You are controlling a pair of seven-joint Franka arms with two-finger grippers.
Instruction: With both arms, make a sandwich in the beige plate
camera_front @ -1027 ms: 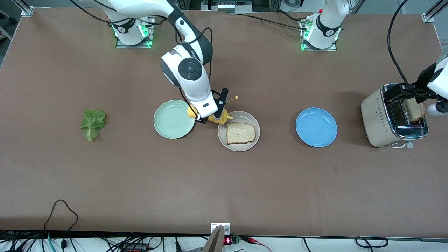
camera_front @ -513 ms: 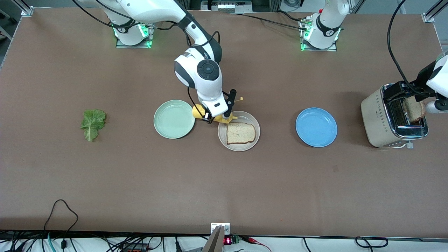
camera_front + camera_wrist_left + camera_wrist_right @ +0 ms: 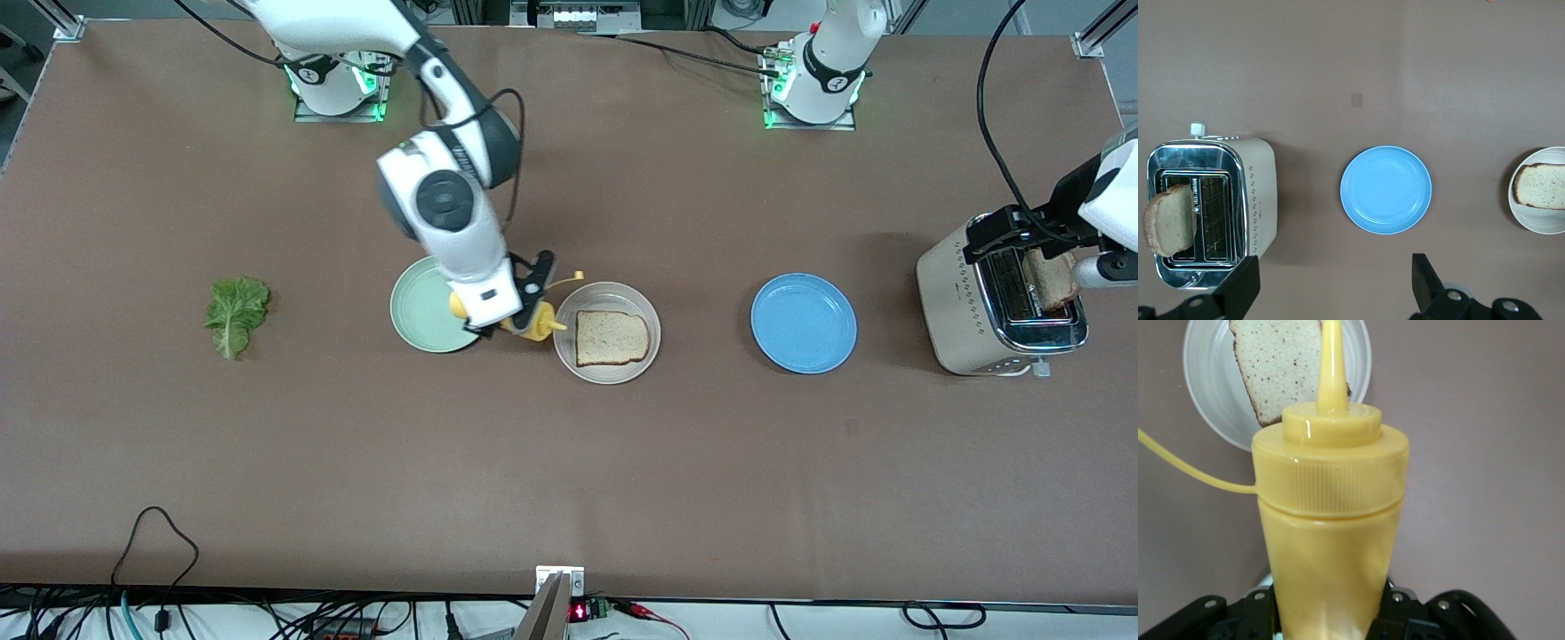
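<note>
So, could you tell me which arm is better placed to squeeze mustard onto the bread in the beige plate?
The right arm. Its gripper already holds the yellow mustard bottle beside the beige plate with the bread slice. The left gripper is open over the toaster.

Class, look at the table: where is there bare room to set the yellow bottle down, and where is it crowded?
Bare tabletop lies between the lettuce and the green plate, between the beige plate and the blue plate, and all along the camera's edge. It is crowded where the right hand holds the bottle between the green and beige plates.
</note>
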